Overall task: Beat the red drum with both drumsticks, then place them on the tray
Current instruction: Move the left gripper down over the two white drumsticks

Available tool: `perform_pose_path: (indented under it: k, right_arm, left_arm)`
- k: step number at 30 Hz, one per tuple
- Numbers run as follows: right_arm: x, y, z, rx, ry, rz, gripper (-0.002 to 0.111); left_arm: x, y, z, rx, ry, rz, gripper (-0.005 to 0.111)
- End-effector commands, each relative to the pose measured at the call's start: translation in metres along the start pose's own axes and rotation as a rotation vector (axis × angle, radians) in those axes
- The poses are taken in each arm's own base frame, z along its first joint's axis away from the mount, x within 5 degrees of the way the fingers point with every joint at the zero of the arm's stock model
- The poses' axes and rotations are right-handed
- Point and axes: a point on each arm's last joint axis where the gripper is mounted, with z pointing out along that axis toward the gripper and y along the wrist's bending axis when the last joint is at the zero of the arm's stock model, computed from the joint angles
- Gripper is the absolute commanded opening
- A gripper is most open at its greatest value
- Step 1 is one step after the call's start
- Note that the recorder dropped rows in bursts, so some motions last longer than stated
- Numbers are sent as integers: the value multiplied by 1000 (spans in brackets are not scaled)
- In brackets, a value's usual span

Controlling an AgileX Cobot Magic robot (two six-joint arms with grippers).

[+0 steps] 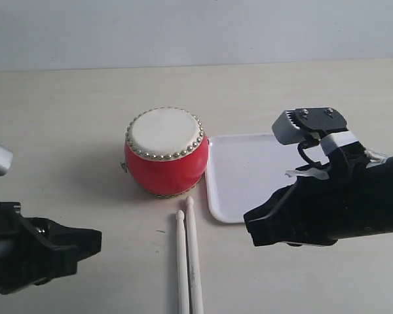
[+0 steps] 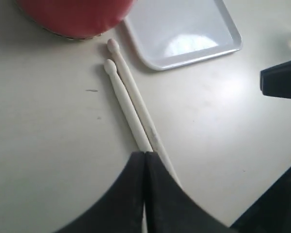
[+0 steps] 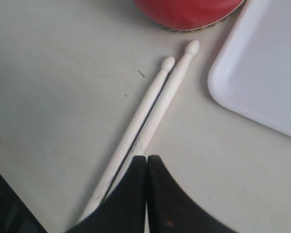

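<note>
Pressing shut and empty, left gripper (image 2: pixel 144 160) and right gripper (image 3: pixel 146 162) hide the drumsticks' (image 3: pixel 156 109) butts; only the exterior view shows the red drum's (image 1: pixel 165 154) skin.

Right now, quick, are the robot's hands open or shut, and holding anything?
Black left gripper: jaws shut, holding nothing.
Black right gripper: jaws shut, holding nothing.

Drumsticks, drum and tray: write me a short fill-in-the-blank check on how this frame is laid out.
____ drumsticks lie side by side on the table, tips toward the red drum.
The tray next to the drum is ____ in colour.
Both the left pincer and the right pincer are ____, holding nothing.
Missing words: two; white; shut.
</note>
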Motion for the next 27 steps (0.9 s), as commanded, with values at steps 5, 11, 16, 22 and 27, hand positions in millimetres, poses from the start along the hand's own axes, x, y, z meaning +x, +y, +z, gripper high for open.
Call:
perform_pose_path:
  k: [5,11,16,22,27]
  right_arm:
    - [-3,0,0,15,-22,-16,0]
    - [-1,-1,0,18,-1,-51,0]
    - [-1,-1,0,21,8,-68,0]
    - [-1,-2,0,26,7,-74,0]
    - [-1,-2,0,29,9,-81,0]
  left_arm:
    - [24,-23,38,-183,22,55,0]
    - [27,-40,74,-200,113,80,0]
    - [24,-47,85,-177,135,156,0]
    - [19,-70,87,-47,185,184,0]
    - [5,-69,90,-69,132,163,0]
